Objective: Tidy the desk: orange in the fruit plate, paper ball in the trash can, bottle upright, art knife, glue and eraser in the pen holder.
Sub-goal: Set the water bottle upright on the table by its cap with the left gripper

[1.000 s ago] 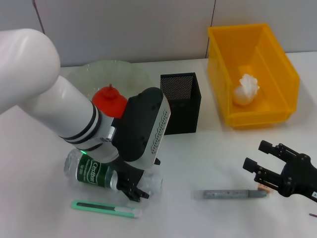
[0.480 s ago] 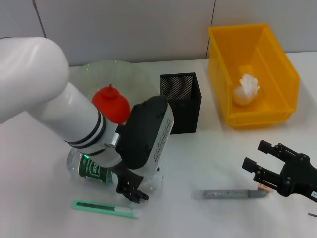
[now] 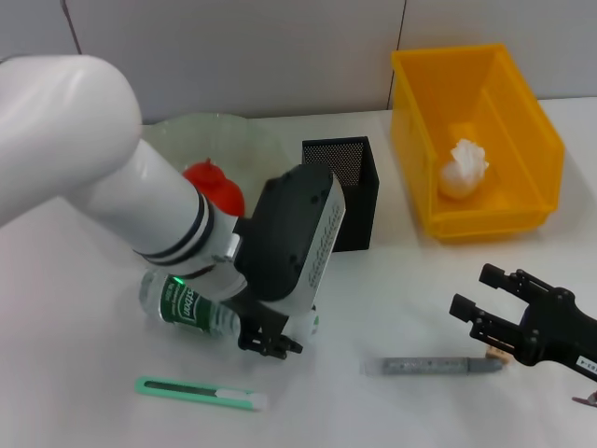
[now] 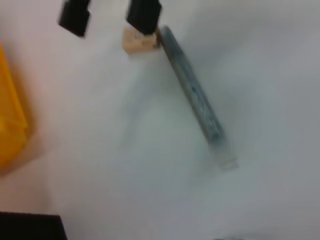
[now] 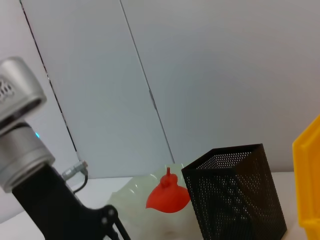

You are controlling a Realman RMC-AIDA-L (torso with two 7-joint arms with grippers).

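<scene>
Head view, left hand (image 3: 270, 343) gripping clear plastic bottle with green label (image 3: 191, 306), label lettering unreadable, lying on white worktop (image 3: 392, 299), right hand (image 3: 490, 313) hovering wide open.

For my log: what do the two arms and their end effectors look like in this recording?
The left arm is a thick glossy white tube with black rings near the wrist and a small green light. Its wrist housing is black with a silver panel of small vent holes, ending in the small black left end effector. The right end effector is all black, with angular, blocky fingers.
</scene>
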